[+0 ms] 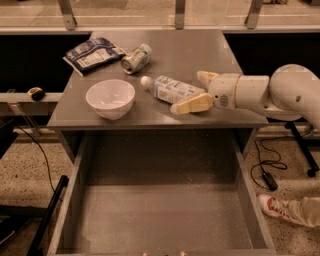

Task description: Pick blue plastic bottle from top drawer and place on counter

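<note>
Robot test bay, indoors. Evidence: a white robot arm (260,92) whose claw (189,92) reaches over the right side of a grey cabinet tabletop (200,45); loose power cables (263,162) on a speckled terrazzo floor (20,175); metal railing posts (180,12) behind.

The gripper (188,93) sat over the counter (192,47) near its right edge, toward the front right corner. It had 2 tapering cream-yellow fingers (192,104), smooth and blunt-tipped, set apart from each other. They were fixed to a short white cylindrical wrist with a small dark round mark on its side and thin seams ringing it. Behind it, the arm (252,92) was a glossy white tube that swelled into 1 large rounded, bulbous white joint shell with a faint dark dot.
</note>
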Controlling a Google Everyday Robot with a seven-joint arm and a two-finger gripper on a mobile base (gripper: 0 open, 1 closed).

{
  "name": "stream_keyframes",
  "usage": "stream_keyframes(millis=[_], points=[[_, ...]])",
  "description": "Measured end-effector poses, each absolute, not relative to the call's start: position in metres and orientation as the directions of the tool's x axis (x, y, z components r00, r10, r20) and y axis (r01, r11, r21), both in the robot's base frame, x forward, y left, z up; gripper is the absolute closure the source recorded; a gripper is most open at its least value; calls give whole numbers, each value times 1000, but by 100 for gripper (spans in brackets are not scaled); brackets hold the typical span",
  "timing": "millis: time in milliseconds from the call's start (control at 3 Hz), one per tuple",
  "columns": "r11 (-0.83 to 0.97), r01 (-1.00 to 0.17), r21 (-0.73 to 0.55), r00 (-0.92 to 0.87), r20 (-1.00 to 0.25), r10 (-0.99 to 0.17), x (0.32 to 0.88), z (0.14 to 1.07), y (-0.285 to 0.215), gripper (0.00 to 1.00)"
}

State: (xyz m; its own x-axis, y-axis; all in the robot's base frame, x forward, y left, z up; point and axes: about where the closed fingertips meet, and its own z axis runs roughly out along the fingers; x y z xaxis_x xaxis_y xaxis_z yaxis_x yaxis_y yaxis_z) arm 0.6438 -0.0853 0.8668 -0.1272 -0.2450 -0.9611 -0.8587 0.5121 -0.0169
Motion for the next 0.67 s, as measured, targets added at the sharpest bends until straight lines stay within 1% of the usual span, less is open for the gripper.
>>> stream_keyframes(millis=[333, 667], points=[[529, -845, -73, -105, -948, -299, 643, 867, -94, 0], [565, -815, -132, -101, -927, -362, 634, 858, -127, 0]])
